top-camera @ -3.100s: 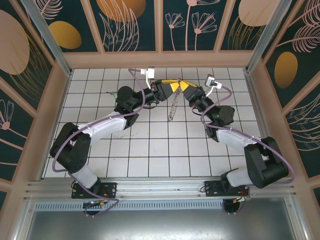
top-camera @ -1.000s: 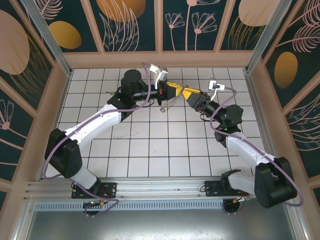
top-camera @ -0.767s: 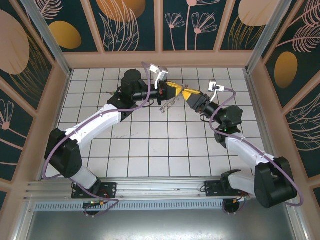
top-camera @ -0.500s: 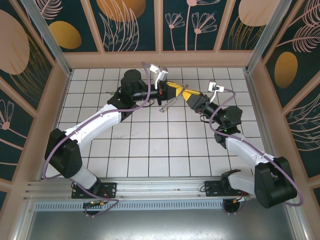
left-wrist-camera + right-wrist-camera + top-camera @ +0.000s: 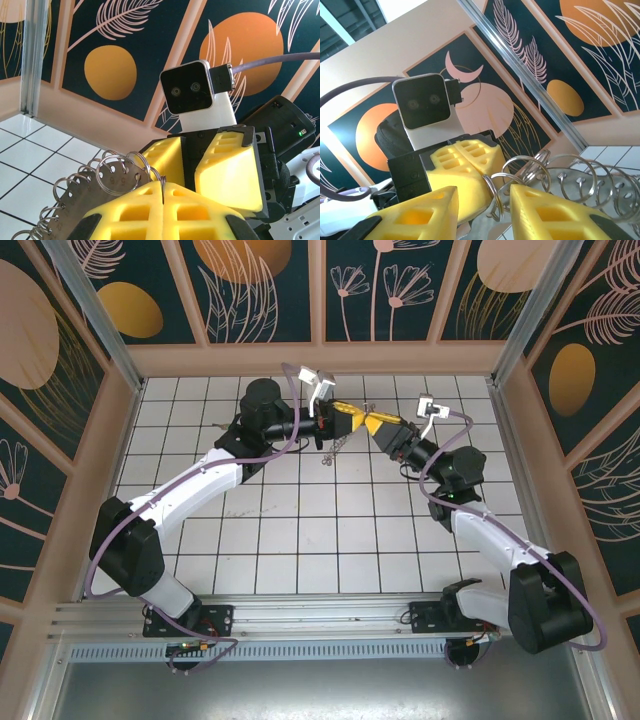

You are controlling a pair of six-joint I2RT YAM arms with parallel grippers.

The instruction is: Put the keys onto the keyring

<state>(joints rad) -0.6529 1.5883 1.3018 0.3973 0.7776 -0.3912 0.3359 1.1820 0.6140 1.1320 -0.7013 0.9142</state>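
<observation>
A key (image 5: 218, 424) lies toward the tabletop's far-left corner. Right of it the left gripper (image 5: 163, 197) is clamped on the keyring (image 5: 75, 197), a grey-tan strip strung with silvery split rings, its stamped figures too small to read. The right gripper (image 5: 486, 194) has edged closer since a second ago, jaws slightly apart around one ring.

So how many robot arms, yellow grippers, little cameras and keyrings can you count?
Arms: 2 (left arm, right arm)
Grippers: 2 (left gripper, right gripper)
Cameras: 2 (left camera, right camera)
Keyring: 1
Total: 7
</observation>
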